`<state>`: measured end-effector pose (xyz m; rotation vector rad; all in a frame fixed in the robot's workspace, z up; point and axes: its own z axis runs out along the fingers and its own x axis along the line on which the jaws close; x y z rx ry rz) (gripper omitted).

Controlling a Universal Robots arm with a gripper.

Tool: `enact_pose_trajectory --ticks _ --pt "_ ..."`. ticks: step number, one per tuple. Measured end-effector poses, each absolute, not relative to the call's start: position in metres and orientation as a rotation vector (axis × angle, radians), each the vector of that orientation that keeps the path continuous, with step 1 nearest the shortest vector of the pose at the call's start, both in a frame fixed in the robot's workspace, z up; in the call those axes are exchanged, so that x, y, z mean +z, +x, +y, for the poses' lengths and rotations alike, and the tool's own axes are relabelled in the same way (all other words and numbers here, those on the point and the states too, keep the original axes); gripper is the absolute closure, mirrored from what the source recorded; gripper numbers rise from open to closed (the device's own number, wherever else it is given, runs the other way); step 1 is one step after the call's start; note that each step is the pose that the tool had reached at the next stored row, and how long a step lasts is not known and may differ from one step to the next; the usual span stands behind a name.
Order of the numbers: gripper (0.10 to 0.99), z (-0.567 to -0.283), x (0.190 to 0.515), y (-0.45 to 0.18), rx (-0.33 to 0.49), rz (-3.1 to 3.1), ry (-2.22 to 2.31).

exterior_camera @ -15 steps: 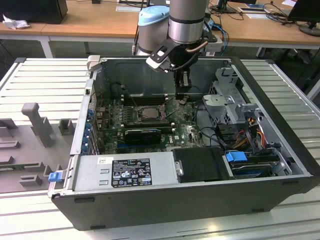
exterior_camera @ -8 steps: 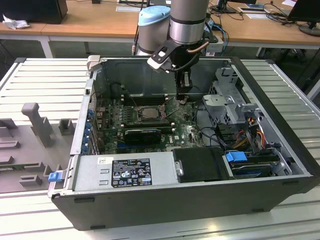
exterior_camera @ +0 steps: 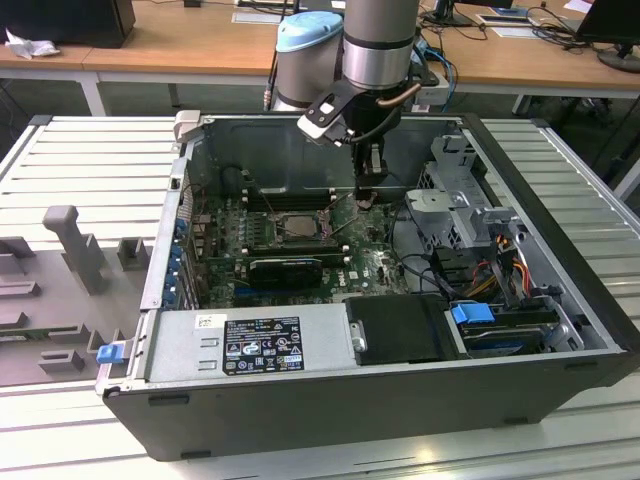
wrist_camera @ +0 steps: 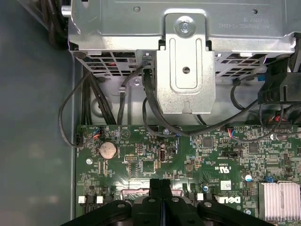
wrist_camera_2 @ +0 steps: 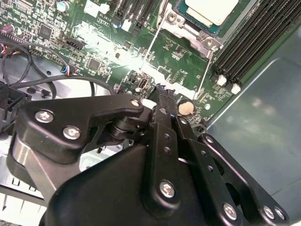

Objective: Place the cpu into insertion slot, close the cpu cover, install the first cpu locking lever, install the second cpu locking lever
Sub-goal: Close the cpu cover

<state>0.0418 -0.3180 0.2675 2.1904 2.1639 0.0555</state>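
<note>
The cpu [wrist_camera_2: 207, 10] shows its pale top inside the insertion slot [exterior_camera: 298, 226] on the green motherboard, with the silvery frame of the cpu cover [wrist_camera_2: 195, 30] around it. Two thin locking levers [wrist_camera_2: 151, 47] [wrist_camera_2: 203, 73] run out from the socket's corners over the board. My gripper [exterior_camera: 367, 195] hangs inside the case at the exterior view's right of the socket, a short way off it. In both wrist views its black fingers [wrist_camera: 155, 186] meet, shut, with nothing visible between them [wrist_camera_2: 162, 89]. The tips hover just above the board near a coin battery [wrist_camera_2: 186, 108].
Long black memory slots [wrist_camera_2: 249, 42] flank the socket. A metal drive cage [wrist_camera: 186, 70] with black cables [wrist_camera: 155, 113] stands beside the board, close to the arm. A power supply [exterior_camera: 250, 345] fills the case's near side. A finned heatsink [wrist_camera: 282, 200] sits on the board.
</note>
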Motion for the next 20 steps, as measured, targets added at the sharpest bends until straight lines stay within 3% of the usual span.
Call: enact_pose_trajectory --ticks 20 --pt "0.98 -0.317 0.246 0.044 0.049 2.169 2.193"
